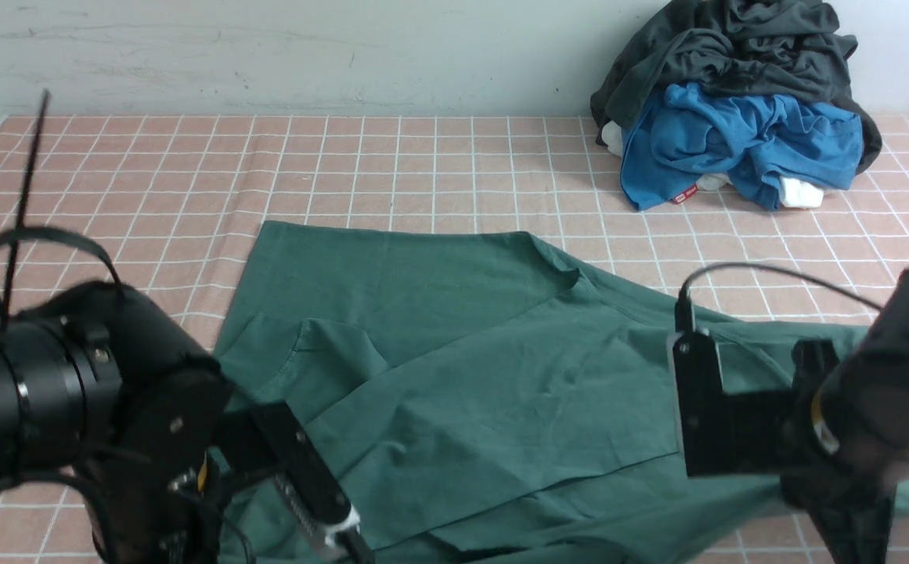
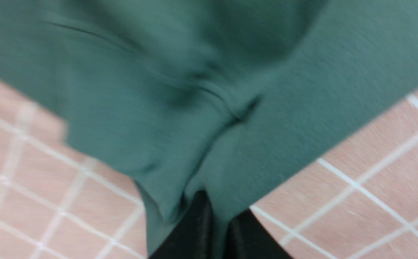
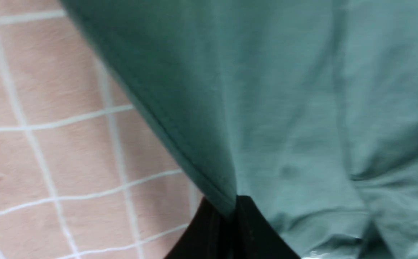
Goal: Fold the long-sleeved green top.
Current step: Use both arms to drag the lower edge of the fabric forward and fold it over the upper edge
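Observation:
The green long-sleeved top (image 1: 454, 368) lies spread across the middle of the table, with one side folded over itself in diagonal layers. At the near left edge of the top, my left gripper (image 1: 340, 526) sits low. In the left wrist view it (image 2: 219, 225) is shut, with a bunched fold of the green fabric (image 2: 209, 108) pinched between the jaws. My right arm (image 1: 853, 415) hangs over the top's near right part and hides its own jaws in the front view. In the right wrist view my right gripper (image 3: 232, 216) is shut on the top's hemmed edge (image 3: 201, 180).
A heap of clothes sits at the back right against the wall: a charcoal-grey garment (image 1: 736, 47) over a bright blue one (image 1: 736, 149). The pink checked tablecloth (image 1: 423, 164) covers the table. Black cables arch over both arms.

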Controlling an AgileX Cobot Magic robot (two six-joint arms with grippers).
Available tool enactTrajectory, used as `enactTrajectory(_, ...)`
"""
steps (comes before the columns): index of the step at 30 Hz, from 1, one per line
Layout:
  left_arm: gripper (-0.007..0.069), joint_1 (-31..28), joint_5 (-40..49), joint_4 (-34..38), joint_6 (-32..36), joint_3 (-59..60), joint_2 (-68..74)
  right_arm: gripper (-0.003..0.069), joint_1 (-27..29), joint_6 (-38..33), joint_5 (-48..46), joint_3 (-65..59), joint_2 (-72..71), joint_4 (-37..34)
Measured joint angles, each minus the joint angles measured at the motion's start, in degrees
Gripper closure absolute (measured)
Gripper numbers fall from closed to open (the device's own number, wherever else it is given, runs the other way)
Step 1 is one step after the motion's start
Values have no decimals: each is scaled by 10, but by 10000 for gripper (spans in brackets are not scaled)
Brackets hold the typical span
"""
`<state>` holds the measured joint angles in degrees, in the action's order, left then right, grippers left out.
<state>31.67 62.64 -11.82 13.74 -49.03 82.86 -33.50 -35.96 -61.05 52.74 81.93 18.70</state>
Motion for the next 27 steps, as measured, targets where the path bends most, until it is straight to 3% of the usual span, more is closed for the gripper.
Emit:
enactTrajectory(5, 607, -95, 8, 3, 55, -132, 9, 645, 97, -74, -7, 126, 43, -119)
enactTrajectory(11, 607, -174, 21, 44, 121, -309, 96, 645, 178, -127, -14, 262, 126, -182)
enactTrajectory(20, 607, -192, 15, 38, 146, -503, 275, 645, 220, -132, -6, 404, 254, -182)
enactTrajectory(27, 606, -196, -54, 18, 144, -593, 372, 645, 231, -93, 83, 436, 332, -172)
